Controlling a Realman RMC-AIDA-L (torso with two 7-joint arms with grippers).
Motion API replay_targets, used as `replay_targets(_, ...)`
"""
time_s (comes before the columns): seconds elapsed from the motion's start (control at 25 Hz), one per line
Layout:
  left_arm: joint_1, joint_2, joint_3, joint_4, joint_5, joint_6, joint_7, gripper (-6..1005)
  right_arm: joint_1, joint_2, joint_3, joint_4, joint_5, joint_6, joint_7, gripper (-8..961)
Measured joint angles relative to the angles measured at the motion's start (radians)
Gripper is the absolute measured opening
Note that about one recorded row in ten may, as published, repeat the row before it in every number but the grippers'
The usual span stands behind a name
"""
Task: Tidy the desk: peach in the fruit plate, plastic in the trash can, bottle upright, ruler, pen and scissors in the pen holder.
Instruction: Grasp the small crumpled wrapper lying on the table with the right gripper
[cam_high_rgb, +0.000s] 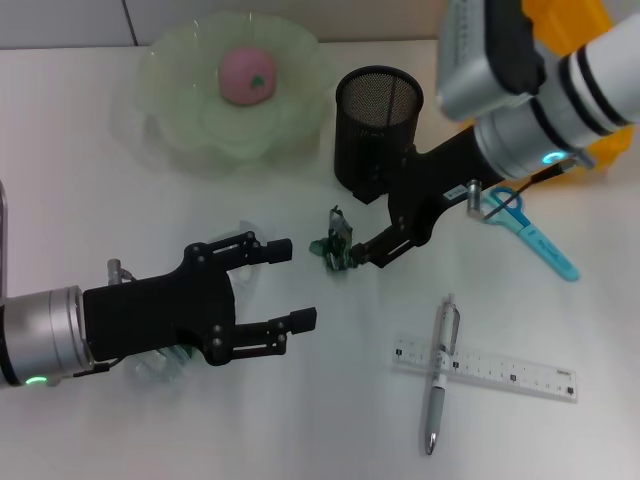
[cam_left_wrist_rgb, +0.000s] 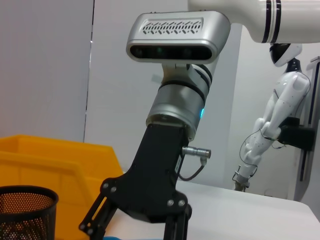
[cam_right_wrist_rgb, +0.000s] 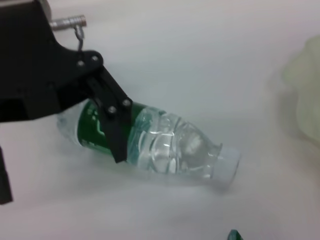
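Silver arms, black end effectors, green lights

White tabletop (cam_high_rgb: 330, 420) before me. Far left: pale green fruit plate (cam_high_rgb: 170, 80), peach (cam_high_rgb: 247, 74) in it. Black mesh pen holder (cam_high_rgb: 377, 130) upright just right of plate. Crumpled green plastic (cam_high_rgb: 335, 245) near centre. Clear bottle (cam_right_wrist_rgb: 165, 147) on its side, green label, near left. Blue scissors (cam_high_rgb: 535, 235) at right. Near right: pen (cam_high_rgb: 440, 385) lying across clear ruler (cam_high_rgb: 485, 368), touching. Yellow bin (cam_high_rgb: 570, 25) far right.
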Motion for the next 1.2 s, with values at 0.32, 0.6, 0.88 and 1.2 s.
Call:
replay_targets(0.32,0.001,0.002,0.0,0.003,0.001,0.0,0.0,796,0.011,0.003,-0.143,0.041,0.049,0.138,0.015,817)
replay_targets(0.6,0.001,0.003,0.0,0.007,0.0,0.002,-0.004,796,0.014,0.004,-0.243,0.067,0.101,0.237,0.016,817)
replay_targets(0.88,0.002,0.004,0.0,0.007,0.0,0.002,-0.004,796,0.026,0.006,-0.285,0.104,0.118,0.302,0.016,817)
replay_targets(1.2,0.002,0.004,0.0,0.009,0.001,-0.019,-0.007,796,0.026,0.007,-0.303,0.123,0.13,0.324,0.015,817)
